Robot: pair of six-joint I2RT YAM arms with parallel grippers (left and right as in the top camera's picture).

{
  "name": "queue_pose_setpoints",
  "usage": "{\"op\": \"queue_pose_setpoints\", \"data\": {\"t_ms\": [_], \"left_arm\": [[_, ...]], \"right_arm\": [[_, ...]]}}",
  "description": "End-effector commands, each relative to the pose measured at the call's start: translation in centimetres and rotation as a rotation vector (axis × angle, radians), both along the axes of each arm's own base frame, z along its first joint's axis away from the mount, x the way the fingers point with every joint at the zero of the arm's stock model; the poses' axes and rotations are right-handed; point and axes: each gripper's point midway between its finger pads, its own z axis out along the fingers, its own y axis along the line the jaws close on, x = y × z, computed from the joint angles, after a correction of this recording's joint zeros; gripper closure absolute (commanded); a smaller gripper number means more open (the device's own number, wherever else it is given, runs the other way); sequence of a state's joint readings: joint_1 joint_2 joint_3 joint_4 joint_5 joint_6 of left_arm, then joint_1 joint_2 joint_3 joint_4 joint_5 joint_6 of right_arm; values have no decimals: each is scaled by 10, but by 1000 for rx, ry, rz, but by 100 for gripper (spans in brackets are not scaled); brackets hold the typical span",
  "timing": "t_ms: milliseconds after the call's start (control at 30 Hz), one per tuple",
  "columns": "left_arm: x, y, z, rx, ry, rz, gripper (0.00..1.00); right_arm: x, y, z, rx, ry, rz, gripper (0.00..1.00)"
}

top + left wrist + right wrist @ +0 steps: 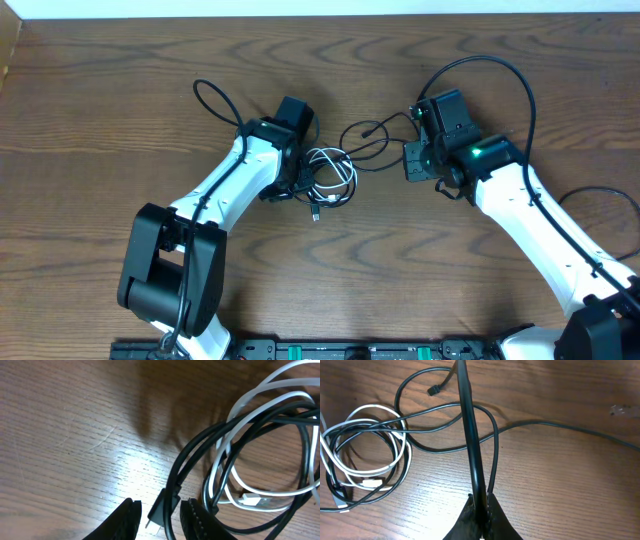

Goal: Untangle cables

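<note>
The cables lie coiled together mid-table: a white cord (347, 172) looped through a black cord (375, 135). My left gripper (300, 188) sits at the coil's left edge. In the left wrist view its jaws (160, 503) stand narrowly apart around a strand of black cord, with a gap showing on the left side. Loops of black cord (200, 445) and white cord (260, 390) lie just beyond, with a white plug (255, 501) inside them. My right gripper (414, 160) (481, 497) is shut on a strand of black cord (467, 420), right of the coil (370, 407).
Thicker black wires arc from the arm bases, one behind the right arm (500, 70) and one behind the left (210, 95). Another black wire (570, 427) crosses the wood to the right. The table's far edge (320, 20) meets a white wall.
</note>
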State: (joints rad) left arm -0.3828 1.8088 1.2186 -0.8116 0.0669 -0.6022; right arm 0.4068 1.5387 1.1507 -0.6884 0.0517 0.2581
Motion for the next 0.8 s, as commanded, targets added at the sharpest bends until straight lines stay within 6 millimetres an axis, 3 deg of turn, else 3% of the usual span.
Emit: {"op": "queue_pose_setpoints", "data": {"t_ms": [0, 167, 433, 633, 767], "left_arm": [[-3, 7, -6, 38, 13, -5, 69], [-6, 2, -6, 9, 28, -7, 92], [4, -34, -1, -185, 1, -39, 92], [11, -85, 20, -472, -56, -241, 92], [15, -95, 26, -526, -83, -268, 92]], "right_arm": [[1, 0, 1, 4, 1, 6, 99], [1, 0, 1, 5, 2, 6, 99], [1, 0, 1, 5, 2, 6, 99], [1, 0, 1, 6, 2, 6, 99], [-3, 12, 2, 68, 24, 43, 99]]}}
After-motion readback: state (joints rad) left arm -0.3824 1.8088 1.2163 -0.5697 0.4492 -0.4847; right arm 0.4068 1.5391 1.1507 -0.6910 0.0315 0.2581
